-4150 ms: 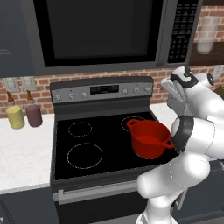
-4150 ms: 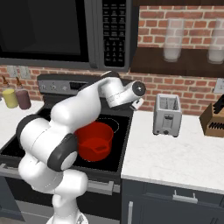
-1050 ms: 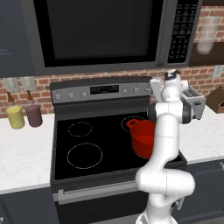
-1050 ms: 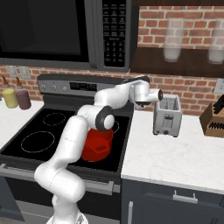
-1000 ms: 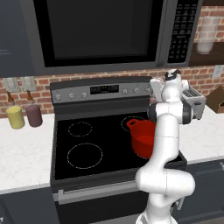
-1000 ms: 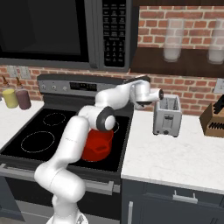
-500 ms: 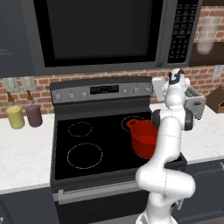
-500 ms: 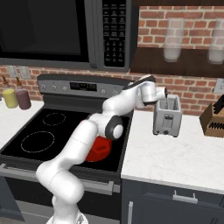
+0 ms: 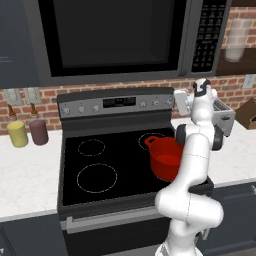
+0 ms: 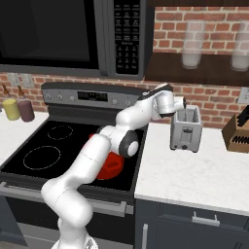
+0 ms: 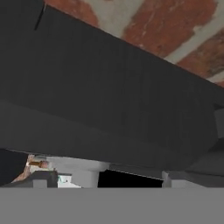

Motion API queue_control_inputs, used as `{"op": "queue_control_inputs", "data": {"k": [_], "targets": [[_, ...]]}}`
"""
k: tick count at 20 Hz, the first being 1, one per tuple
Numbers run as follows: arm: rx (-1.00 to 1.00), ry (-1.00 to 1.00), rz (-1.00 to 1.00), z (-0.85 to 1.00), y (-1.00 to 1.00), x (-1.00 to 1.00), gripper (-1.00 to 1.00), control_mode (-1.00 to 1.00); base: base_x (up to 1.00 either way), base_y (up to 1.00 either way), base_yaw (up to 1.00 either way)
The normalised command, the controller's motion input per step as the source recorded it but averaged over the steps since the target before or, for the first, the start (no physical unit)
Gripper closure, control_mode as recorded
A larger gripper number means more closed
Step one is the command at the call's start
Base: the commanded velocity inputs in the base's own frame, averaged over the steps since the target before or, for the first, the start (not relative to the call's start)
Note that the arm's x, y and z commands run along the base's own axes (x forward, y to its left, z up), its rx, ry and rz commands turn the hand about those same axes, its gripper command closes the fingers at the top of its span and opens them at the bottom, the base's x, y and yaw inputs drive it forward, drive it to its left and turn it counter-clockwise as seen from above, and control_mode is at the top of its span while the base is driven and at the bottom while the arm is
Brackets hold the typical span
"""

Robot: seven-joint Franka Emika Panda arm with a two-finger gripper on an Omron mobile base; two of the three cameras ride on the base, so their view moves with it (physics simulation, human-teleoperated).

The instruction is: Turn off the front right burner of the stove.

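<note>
The wide range with a flat black glass top marked by thin white rings [image 9: 107, 165] stood between two white counters, its grey steel back panel of small knobs and a digital display [image 9: 117, 103] under the dark microwave with a keypad [image 9: 125, 37]. A red round pot with side handles [image 9: 165, 156] sat on the right side of the glass, its right half hidden by the white arm in the left base view; from the right base view a good part of it [image 10: 111, 168] showed past the forearm.

The two-finger gripper [image 9: 178, 101] was raised at the right end of the back panel, beside the rightmost knobs. In the left base view it appeared as a pale block, too small to make out the fingers or any contact with a knob. In the right base view it [image 10: 149, 94] stood out to the right of the panel's dark edge. The hand view showed the two fingertips [image 11: 43, 178] standing wide apart with nothing between them, facing a slanted dark slab and brick.

A silver two-slot toaster [image 10: 185, 129] stood on the right counter, partly covered by the wrist in the left view. A yellow jar [image 9: 17, 134] and a purple jar [image 9: 38, 131] sat at the left.
</note>
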Motion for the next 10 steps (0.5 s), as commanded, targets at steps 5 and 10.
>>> {"op": "queue_control_inputs", "data": {"k": [5,10], "targets": [[0.00,-0.02,-0.14,0.02,0.07,0.16,-1.00,-1.00,0.00,0.00,0.00],[0.00,0.00,-0.27,0.00,0.12,0.12,-1.00,-1.00,0.00,0.00,0.00]]}}
